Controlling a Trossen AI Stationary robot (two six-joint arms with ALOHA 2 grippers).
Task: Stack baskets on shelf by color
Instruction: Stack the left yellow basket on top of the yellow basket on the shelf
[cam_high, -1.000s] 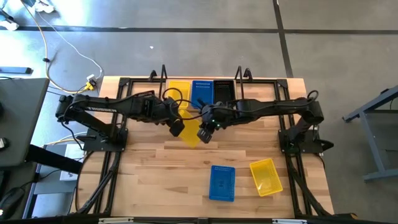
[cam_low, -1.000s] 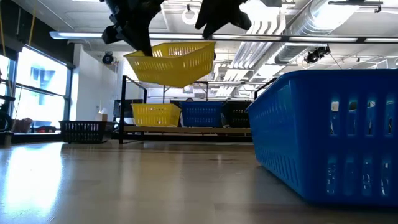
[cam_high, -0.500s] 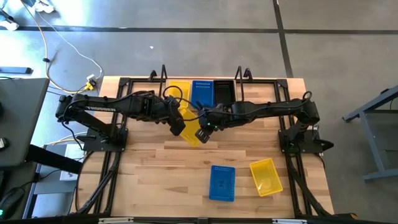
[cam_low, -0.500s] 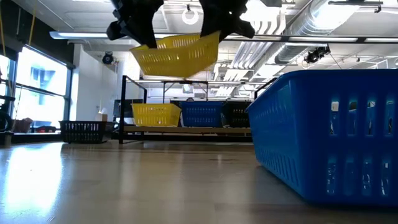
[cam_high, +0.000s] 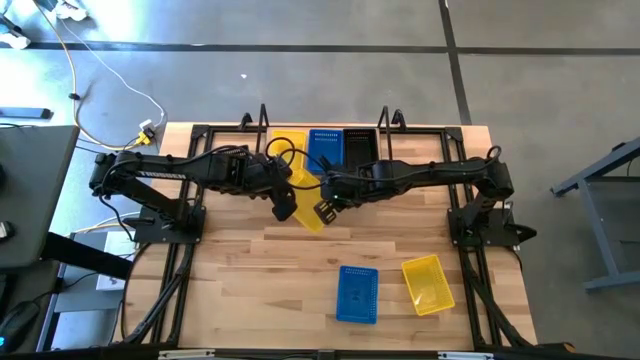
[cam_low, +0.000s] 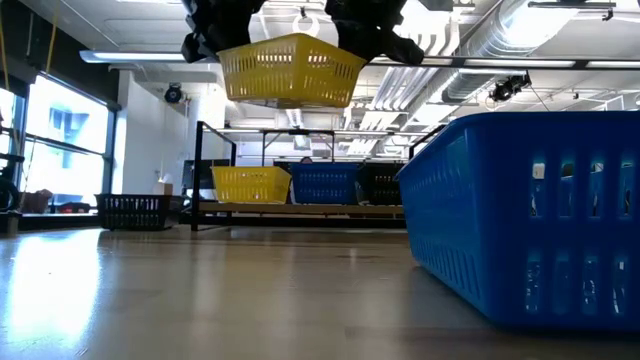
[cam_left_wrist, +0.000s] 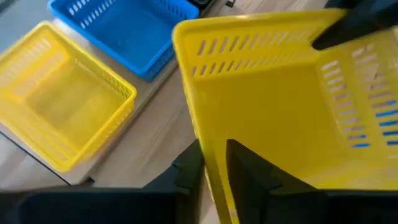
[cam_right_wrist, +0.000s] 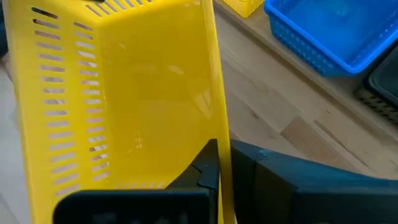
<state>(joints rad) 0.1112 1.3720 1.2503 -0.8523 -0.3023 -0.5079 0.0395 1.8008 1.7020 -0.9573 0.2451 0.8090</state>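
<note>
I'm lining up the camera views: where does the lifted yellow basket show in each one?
High view: yellow basket between both arms, just before the shelf.
Low view: basket up top, above the shelf.
Left wrist view: fills the right.
Right wrist view: fills the left.
Shared landmark: blue shelf basket.

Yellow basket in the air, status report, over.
Left tool just opening at a rim and right tool shut on a rim of the yellow basket, held level above the table. Shelf beyond holds one yellow, one blue, one black basket. Nothing in the way.
</note>
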